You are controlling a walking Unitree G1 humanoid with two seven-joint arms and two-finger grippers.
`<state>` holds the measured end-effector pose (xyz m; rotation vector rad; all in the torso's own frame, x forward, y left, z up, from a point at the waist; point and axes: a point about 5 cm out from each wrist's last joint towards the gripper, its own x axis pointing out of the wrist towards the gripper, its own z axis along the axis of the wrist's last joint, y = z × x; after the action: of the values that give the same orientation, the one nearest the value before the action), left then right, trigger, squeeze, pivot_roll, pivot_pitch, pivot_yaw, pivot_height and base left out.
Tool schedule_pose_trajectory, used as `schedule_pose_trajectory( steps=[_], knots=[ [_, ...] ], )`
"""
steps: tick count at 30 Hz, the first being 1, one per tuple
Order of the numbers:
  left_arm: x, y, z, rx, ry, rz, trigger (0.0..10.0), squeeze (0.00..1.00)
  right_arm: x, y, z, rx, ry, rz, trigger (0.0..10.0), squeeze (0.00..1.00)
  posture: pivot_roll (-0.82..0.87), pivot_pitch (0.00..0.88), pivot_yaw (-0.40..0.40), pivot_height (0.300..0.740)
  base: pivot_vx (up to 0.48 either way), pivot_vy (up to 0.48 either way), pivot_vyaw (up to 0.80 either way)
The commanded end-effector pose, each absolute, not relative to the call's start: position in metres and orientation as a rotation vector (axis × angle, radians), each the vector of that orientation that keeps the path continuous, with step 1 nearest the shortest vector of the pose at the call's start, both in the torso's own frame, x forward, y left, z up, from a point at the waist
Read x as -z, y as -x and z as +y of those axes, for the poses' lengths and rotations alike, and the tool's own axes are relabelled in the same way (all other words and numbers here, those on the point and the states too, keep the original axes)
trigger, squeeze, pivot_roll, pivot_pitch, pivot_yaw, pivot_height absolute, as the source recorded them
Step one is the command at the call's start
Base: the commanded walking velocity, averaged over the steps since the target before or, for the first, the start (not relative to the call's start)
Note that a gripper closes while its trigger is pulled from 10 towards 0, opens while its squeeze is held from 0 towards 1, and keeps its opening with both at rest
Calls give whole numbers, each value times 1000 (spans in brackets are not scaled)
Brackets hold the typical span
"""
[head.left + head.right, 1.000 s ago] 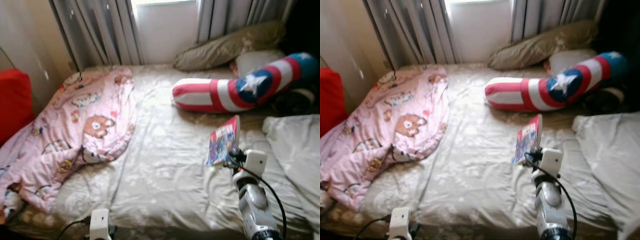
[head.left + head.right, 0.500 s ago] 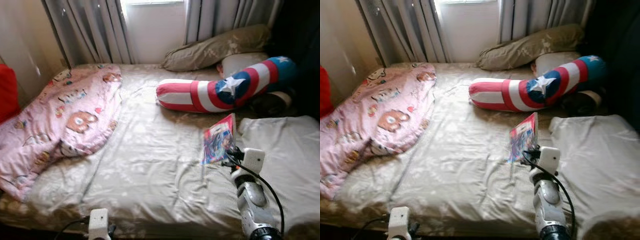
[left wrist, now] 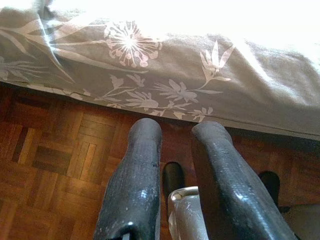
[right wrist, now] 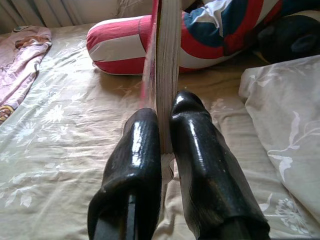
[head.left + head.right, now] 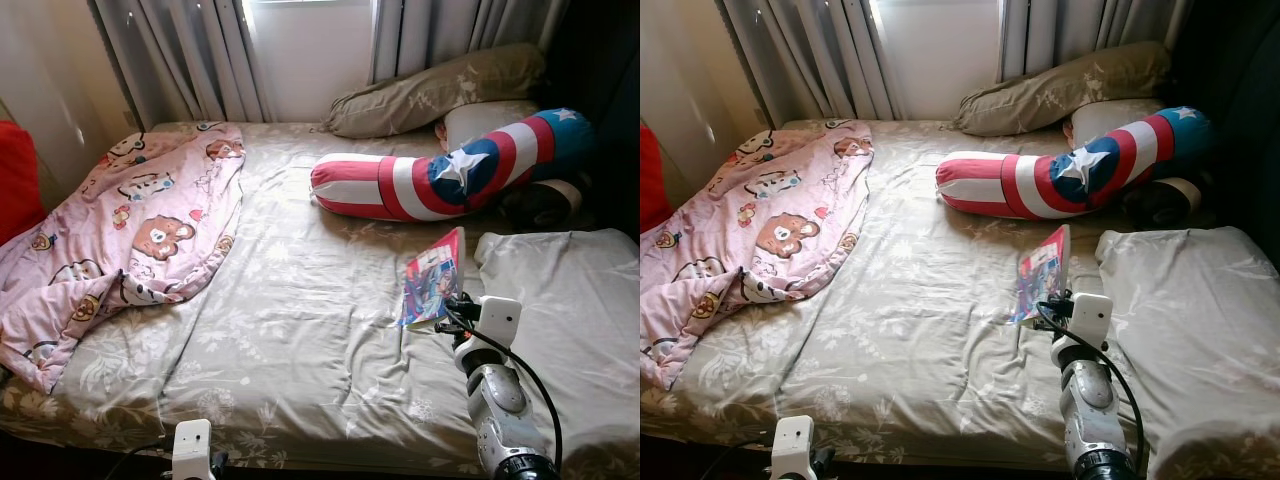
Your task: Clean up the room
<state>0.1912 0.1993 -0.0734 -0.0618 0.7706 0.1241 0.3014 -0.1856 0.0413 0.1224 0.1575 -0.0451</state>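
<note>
Right tool [image 4: 162,127] had its fingers clamped on a colourful book [image 5: 432,278], held upright above the bed [image 5: 300,340], left tool [image 3: 172,150] idle, narrowly parted, empty; pink blanket [image 5: 110,250] lay rumpled, tidying looked barely begun.

You can't read the book [image 5: 432,280] cover, print too small; in the wrist view it's edge-on and its top runs off frame. Right end effector [image 4: 162,125] fingertips hide the book's lower edge. Red cushion [image 5: 18,180] is cut by the frame edge. Dark object [image 5: 540,203] in front of the bolster [image 5: 440,180] sits in shadow, can't identify. Blanket [image 5: 110,250] runs off the bed's [image 5: 290,330] near corner and out of frame. Left end effector [image 3: 175,145]: base cropped, something dark and silver below its fingers, unclear.
</note>
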Motion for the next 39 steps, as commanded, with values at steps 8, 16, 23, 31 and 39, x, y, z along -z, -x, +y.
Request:
schedule_pose_trajectory(
  steps=[8,16,23,31,39],
  knots=[
    [75,-187,203,-131,58,788,10000,0,-48,-308,-184,47,-111,134,10000,0,-28,0,42,740,259,0,0],
    [76,-186,202,-129,60,788,10000,0,-47,-308,-185,56,-109,139,10000,0,-27,0,40,740,139,0,0],
    [76,-186,201,-132,64,786,10000,0,-45,-307,-187,74,-96,158,10000,0,-20,0,33,740,0,0,0],
    [77,-183,203,-138,65,791,10000,0,-41,-304,-193,122,-118,174,10000,0,-17,0,33,740,0,0,0],
    [77,-183,204,-142,63,793,10000,0,-39,-305,-191,116,-112,193,10000,0,-14,0,33,740,0,0,-585]
  ],
)
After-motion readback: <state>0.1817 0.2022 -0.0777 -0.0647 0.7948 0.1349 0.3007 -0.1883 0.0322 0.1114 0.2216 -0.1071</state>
